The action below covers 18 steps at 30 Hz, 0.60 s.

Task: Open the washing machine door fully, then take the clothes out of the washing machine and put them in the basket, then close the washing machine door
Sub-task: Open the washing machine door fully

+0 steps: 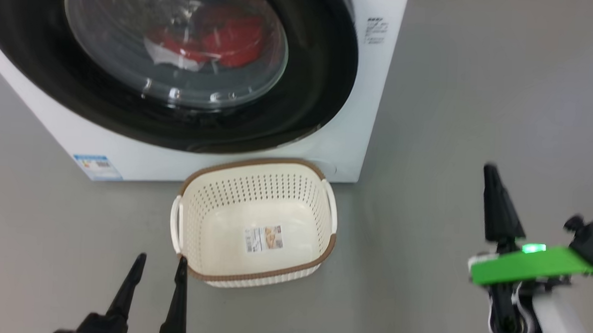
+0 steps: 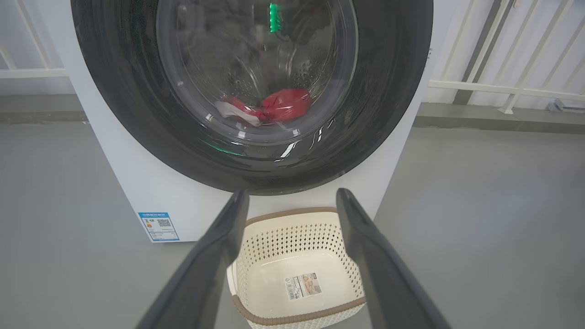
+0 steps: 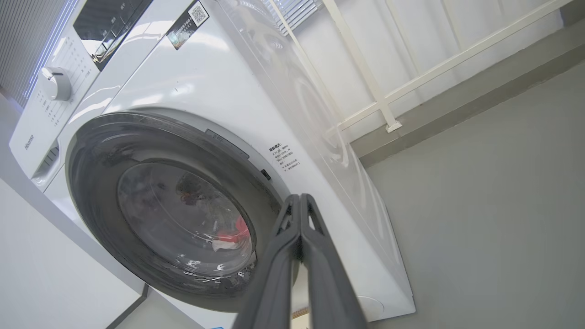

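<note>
Closest to me, my left end effector [image 1: 163, 257] sits at the lower left of the head view with its two dark fingers spread wide and nothing between them. Its right-hand fingertip is just beside the near left corner of the basket [image 1: 255, 194]. My right end effector [image 1: 490, 170] is off to the right over the grey floor [image 1: 453, 118], well apart from the basket. Its fingers are pressed together into a single point, pinching nothing. A green plate [image 1: 527, 264] with a small lit green light sits on that wrist.

The basket stands upright on the floor, right in front of the washing machine [image 1: 127, 154], with its far rim just beside the machine's lower front panel. A paper label [image 1: 263, 238] lies on its bottom.

Behind it, the washing machine door [image 1: 320, 87] is slightly ajar, its free edge standing off the white front. A blue sticker [image 1: 98, 167] marks the machine's lower left corner.

Through the glass I can see the clothes [image 1: 222, 40], red with a white patch, lying low in the drum.

Farthest back, in the right wrist view, a white railing [image 3: 379, 96] runs along the wall.
</note>
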Available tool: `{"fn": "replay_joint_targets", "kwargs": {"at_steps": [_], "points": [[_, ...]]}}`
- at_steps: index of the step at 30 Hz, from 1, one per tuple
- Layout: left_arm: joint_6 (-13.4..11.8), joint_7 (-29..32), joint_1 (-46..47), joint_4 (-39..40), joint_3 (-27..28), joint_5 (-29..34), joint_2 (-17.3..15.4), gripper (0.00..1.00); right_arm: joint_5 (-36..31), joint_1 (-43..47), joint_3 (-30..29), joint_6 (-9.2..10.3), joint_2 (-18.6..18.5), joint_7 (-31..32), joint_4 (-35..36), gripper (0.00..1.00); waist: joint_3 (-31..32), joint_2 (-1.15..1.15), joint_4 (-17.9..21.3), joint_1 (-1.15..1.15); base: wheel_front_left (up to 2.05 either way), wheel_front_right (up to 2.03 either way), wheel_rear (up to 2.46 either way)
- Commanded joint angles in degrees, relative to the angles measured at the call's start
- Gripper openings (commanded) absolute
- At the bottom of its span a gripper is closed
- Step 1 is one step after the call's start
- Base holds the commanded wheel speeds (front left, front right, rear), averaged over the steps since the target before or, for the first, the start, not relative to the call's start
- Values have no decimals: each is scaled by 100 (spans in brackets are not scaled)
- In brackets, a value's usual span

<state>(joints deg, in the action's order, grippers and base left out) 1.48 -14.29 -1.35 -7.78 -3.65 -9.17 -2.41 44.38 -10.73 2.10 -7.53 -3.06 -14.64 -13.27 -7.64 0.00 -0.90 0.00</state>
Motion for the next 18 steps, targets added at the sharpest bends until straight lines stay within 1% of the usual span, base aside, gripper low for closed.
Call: {"fn": "replay_joint_targets", "kwargs": {"at_steps": [1,4,6,10,13,14,18], "points": [[-13,-71,274,161,130,-78,-47,100,251,-362,138,4,-30,-36,135,0,-330,0,-197,0,0,0,0],[-39,-71,433,188,50,-125,-47,100,814,-766,215,4,-172,-36,146,0,-556,0,-314,0,0,0,0],[-50,-71,528,191,6,-144,-47,100,1405,-1033,292,4,-244,-36,169,0,-691,0,-389,0,0,0,0],[-72,-71,705,202,-59,-188,-47,100,2495,-1552,519,4,-580,40,238,0,-917,0,-525,0,0,0,0],[-76,-71,825,218,-126,-225,-47,100,3066,-1920,646,4,-845,226,291,0,-1072,0,-629,0,0,0,0],[-76,-71,825,218,-126,-225,-47,100,3066,-1920,646,4,-845,226,291,0,-1072,0,-629,0,0,0,0],[-85,-71,969,221,-239,-274,-47,100,3808,-2381,729,4,-1052,691,261,0,-1246,0,-767,0,0,0,0]]}}
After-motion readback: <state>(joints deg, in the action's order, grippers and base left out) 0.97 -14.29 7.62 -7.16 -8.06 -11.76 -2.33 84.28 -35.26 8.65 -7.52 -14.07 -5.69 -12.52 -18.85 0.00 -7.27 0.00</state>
